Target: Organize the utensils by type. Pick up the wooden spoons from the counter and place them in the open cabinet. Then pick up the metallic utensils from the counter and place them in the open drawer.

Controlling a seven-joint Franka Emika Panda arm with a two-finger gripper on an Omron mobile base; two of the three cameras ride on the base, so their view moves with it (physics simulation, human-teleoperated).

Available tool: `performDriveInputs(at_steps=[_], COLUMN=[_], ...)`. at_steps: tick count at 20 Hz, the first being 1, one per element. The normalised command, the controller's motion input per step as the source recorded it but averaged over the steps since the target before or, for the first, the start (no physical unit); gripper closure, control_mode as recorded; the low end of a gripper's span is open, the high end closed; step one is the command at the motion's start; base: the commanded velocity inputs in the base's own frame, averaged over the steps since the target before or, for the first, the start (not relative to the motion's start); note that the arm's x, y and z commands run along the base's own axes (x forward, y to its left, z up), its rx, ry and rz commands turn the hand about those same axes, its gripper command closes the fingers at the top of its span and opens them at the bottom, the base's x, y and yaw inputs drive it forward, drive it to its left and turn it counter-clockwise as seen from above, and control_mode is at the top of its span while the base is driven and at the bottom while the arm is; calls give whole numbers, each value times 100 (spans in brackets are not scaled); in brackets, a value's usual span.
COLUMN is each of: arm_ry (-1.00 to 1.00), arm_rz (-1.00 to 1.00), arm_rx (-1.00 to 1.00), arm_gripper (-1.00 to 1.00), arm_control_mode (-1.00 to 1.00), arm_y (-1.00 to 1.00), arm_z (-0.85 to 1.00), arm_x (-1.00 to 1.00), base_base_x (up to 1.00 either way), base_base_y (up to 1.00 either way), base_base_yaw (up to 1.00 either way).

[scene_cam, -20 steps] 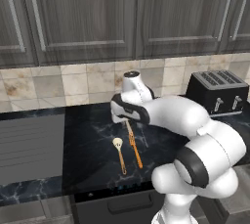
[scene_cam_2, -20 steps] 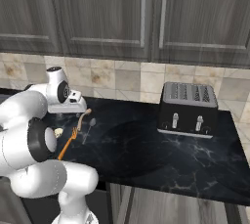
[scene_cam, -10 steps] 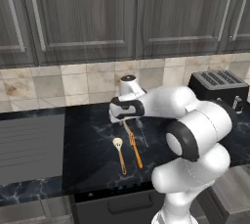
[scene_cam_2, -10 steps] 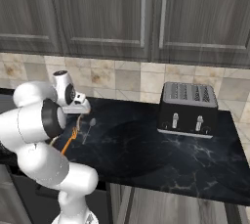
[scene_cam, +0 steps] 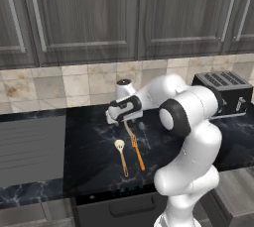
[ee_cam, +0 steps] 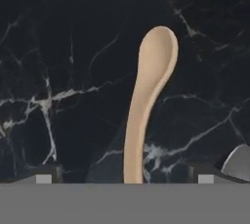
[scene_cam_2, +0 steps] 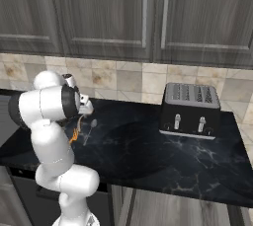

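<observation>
Early going: nothing put away yet. Gripper [scene_cam: 127, 120] spread wide, holding nothing, poised over the wooden spoon [ee_cam: 148, 96] lying flat on the black marble counter [scene_cam_2: 148, 146] toward its back edge. Beside it an orange-handled utensil [scene_cam: 136, 152] and a metal spoon [scene_cam_2: 91, 128] (all three close together). Toaster [scene_cam_2: 190, 109] near the back right. Dark wood cabinets [scene_cam: 89, 13] overhead, tiled backsplash behind.

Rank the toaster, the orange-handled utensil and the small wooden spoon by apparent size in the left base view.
1. Toaster, clearly largest.
2. Orange-handled utensil.
3. Small wooden spoon, shortest. Both utensils lie side by side, so nearness hardly skews the ranking.
</observation>
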Motion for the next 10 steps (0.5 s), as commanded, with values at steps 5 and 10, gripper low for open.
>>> performDriveInputs(at_steps=[5, 10], arm_ry=[0, 0], arm_rz=[0, 0], arm_rx=[0, -1], arm_gripper=[-100, -100], arm_control_mode=[-100, -100], arm_y=[4, 3], arm_z=[-28, -30], arm_x=[56, 48], base_base_x=[0, 0], base_base_y=[0, 0], base_base_yaw=[0, 0])
